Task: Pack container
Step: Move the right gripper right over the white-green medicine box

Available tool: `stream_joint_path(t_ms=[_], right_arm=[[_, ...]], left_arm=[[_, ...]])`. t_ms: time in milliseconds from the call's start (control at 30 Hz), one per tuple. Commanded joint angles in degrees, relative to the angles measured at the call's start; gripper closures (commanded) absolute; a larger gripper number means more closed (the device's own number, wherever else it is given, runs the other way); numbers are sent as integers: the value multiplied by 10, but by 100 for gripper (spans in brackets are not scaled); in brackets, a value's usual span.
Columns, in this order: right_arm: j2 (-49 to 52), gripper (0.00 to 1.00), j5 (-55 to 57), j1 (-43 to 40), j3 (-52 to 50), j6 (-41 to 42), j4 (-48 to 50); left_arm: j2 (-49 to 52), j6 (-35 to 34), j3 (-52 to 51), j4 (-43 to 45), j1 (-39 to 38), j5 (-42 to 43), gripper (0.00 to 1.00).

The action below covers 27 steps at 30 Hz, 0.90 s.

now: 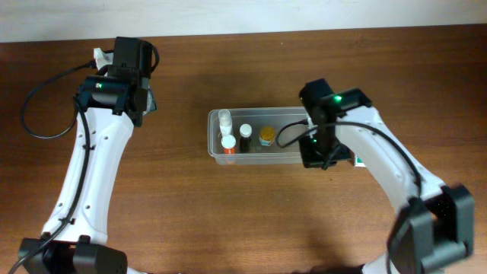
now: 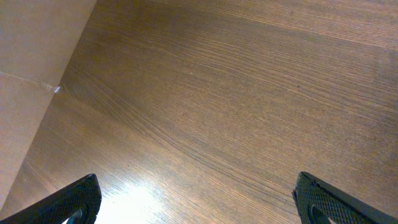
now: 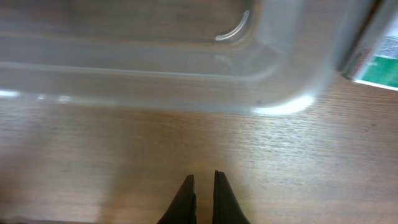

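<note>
The clear plastic container [image 1: 215, 144] sits mid-table and holds a white bottle [image 1: 225, 119], a white-capped orange bottle [image 1: 228, 144], a dark bottle [image 1: 246, 137] and a yellow-lidded jar [image 1: 267, 135]. My right gripper [image 3: 203, 180] is shut and empty, just off the container's near right corner [image 3: 273, 93], over the wood. In the overhead view the right wrist [image 1: 319, 144] covers the container's right end. My left gripper [image 2: 196, 193] is open and empty over bare wood, far left of the container, near the table's back edge [image 1: 122, 76].
A small white-and-green box [image 3: 379, 62] lies right of the container, mostly hidden under the right arm in the overhead view [image 1: 359, 161]. A black cable [image 1: 38, 114] loops at the far left. The table's back edge runs along the top.
</note>
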Motion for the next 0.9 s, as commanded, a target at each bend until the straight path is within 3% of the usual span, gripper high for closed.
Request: stream_joint_path(t_ms=[0, 33, 67, 133, 167, 367, 467, 867], right_arm=[[-79, 96, 10, -42, 0, 3, -3], [-96, 95, 10, -63, 0, 11, -3], [-109, 85, 9, -83, 0, 14, -2], [-127, 45, 10, -137, 0, 15, 1], [-130, 35, 10, -161, 0, 15, 2], [-109, 8, 9, -291, 0, 0, 23], [-84, 1, 6, -321, 0, -34, 46], [20, 1, -2, -319, 0, -143, 120]], left_arm=[[-14, 0, 9, -1, 2, -8, 1], [-14, 0, 9, -1, 2, -8, 1], [-14, 0, 9, -1, 2, -8, 1], [-14, 0, 9, -1, 2, -8, 1], [-14, 0, 9, -1, 2, -8, 1], [-14, 0, 9, -1, 2, -8, 1], [-14, 0, 9, -1, 2, -8, 1], [-14, 0, 9, -1, 2, -8, 1]])
